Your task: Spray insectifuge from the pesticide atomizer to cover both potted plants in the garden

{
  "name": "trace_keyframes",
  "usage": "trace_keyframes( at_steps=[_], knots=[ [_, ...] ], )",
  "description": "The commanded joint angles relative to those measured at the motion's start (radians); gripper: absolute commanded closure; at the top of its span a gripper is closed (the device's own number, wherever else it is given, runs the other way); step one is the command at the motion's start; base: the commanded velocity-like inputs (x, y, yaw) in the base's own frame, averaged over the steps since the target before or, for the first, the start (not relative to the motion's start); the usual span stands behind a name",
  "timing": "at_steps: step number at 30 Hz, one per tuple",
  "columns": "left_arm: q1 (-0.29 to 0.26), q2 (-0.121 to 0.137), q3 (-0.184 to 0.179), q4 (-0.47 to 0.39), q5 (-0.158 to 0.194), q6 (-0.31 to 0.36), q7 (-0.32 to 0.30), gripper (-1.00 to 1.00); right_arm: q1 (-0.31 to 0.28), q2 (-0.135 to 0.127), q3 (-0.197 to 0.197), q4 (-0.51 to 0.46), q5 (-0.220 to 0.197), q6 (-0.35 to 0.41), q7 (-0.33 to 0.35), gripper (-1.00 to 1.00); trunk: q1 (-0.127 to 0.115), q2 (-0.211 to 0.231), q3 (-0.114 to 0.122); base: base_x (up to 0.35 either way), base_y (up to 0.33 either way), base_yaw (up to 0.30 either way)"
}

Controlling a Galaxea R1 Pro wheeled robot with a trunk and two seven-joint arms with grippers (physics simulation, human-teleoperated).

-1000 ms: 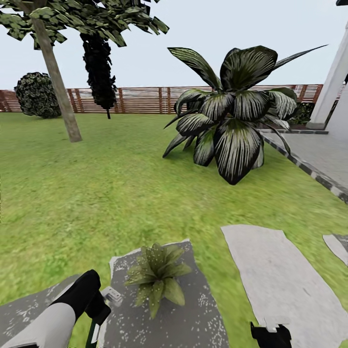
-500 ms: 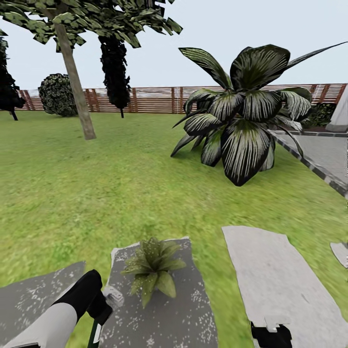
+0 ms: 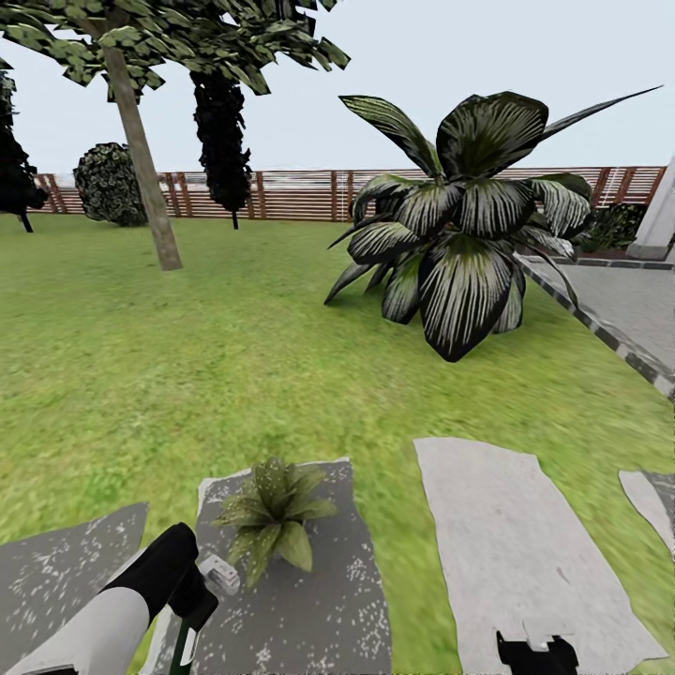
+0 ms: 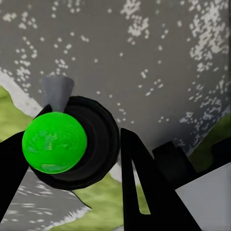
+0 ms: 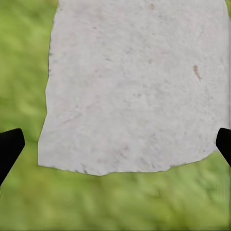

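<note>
One potted plant (image 3: 269,518), a low rosette of pointed green leaves, stands on a speckled grey stone slab (image 3: 309,600) in the garden, low in the head view. My left gripper (image 3: 192,605) sits just left of it, shut on the pesticide atomizer (image 3: 217,574), whose pale nozzle points toward the plant. In the left wrist view the atomizer (image 4: 55,142) shows as a bright green cap on a round black body between the dark fingers (image 4: 139,183), above the speckled slab. My right gripper (image 5: 115,144) is open over a pale stepping stone (image 5: 134,86); it also shows at the head view's lower edge (image 3: 534,649).
A big dark striped-leaf plant (image 3: 459,234) rises on the lawn ahead to the right. A tree trunk (image 3: 141,159) and dark bushes (image 3: 111,183) stand far left before the brown slatted fence (image 3: 291,192). Paving (image 3: 628,300) borders the right side.
The whole head picture has drifted, so the camera has moved; the potted plant and slabs now sit a little further left. Both grippers keep their places and the atomizer stays held.
</note>
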Motion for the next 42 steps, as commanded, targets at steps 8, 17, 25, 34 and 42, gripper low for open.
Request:
trace_keyframes(
  at_steps=[8,17,25,34,42],
  knots=[
    [0.0,0.002,0.007,-0.001,-0.007,0.004,-0.008,1.0,-0.001,0.011,-0.004,0.003,0.009,-0.005,0.0,-1.0,0.0,0.0,-0.001,-0.005,-0.003,0.0],
    [0.001,-0.001,0.007,-0.001,0.011,0.003,-0.008,1.0,-0.001,0.011,-0.005,0.003,0.009,-0.005,-0.001,-1.0,0.0,0.0,-0.004,0.0,-0.145,0.186],
    [0.001,0.004,0.007,0.0,0.033,0.001,-0.008,1.0,-0.001,0.011,-0.005,0.003,0.01,-0.005,-0.001,-1.0,0.0,0.0,-0.006,-0.035,-0.27,0.103],
    [0.002,0.003,0.007,0.0,0.033,0.002,-0.008,1.0,-0.001,0.011,-0.005,0.003,0.012,-0.007,0.001,-1.0,0.0,0.0,-0.006,-0.037,-0.271,0.001],
    [0.003,0.003,0.017,0.034,0.033,0.001,-0.008,1.0,-0.001,0.011,-0.004,0.003,0.012,-0.006,0.002,-1.0,0.0,0.0,-0.006,0.135,-0.255,0.182]
  ],
)
